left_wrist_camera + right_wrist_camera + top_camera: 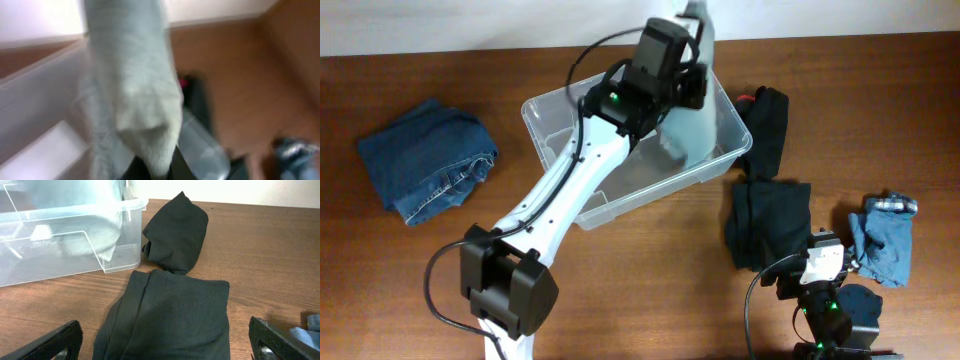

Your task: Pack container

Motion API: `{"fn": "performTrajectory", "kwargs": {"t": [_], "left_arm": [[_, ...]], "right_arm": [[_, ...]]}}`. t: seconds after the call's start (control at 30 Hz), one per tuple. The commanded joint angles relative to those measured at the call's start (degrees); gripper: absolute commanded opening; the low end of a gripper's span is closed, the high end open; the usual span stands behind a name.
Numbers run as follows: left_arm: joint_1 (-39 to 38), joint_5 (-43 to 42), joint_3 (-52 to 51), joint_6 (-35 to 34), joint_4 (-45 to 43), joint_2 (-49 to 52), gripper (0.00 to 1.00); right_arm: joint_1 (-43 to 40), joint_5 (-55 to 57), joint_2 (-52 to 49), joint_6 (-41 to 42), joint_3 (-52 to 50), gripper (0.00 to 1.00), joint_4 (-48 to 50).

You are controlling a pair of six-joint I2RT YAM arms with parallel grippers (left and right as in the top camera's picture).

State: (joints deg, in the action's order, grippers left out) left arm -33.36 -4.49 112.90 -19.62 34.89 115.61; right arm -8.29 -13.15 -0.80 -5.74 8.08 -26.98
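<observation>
Barely started — the left gripper (692, 85) clamps a pale garment (698, 135) over the container (558, 112); jeans (428, 160) left of it and black clothes (767, 225) right of it remain unpacked, the right gripper (165, 345) gaping empty.

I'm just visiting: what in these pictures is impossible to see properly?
- Left wrist view: all blurred; the pale cloth hides part of the container.
- Overhead: the left arm covers part of the container floor.
- Right wrist view: the blue cloth is cut off by the right edge.

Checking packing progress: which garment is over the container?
The pale grey garment, held by the left gripper over the container; the others lie on the table.
</observation>
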Motion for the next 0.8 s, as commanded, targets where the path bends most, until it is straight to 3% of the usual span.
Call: {"fn": "performTrajectory", "kwargs": {"t": [0.0,0.17,0.33,0.47,0.5,0.53,0.77], "left_arm": [[1.55,9.70,1.33,-1.36,8.90,-3.02,0.01],[3.87,11.26,0.26,-5.42,14.62,-3.02,0.01],[6.58,18.73,0.04,-10.54,23.71,-3.02,0.04],[8.15,20.85,0.09,-10.56,30.60,-3.21,0.31],[8.68,20.85,0.09,-10.54,32.17,-3.39,0.60],[9.18,20.94,0.09,-10.54,33.55,-3.74,1.00],[13.42,26.34,0.48,-10.56,35.60,-10.23,1.00]], "right_arm": [[-0.35,-0.26,0.44,0.68,-0.35,0.98,-0.20],[-0.35,-0.28,0.44,0.68,-0.35,0.99,-0.20],[-0.35,-0.28,0.44,0.68,-0.35,0.98,-0.20],[-0.35,-0.28,0.44,0.68,-0.35,0.98,-0.20],[-0.35,-0.28,0.44,0.68,-0.35,0.98,-0.20],[-0.35,-0.28,0.44,0.68,-0.35,0.98,-0.20],[-0.35,-0.28,0.44,0.68,-0.35,0.98,-0.20]]}}
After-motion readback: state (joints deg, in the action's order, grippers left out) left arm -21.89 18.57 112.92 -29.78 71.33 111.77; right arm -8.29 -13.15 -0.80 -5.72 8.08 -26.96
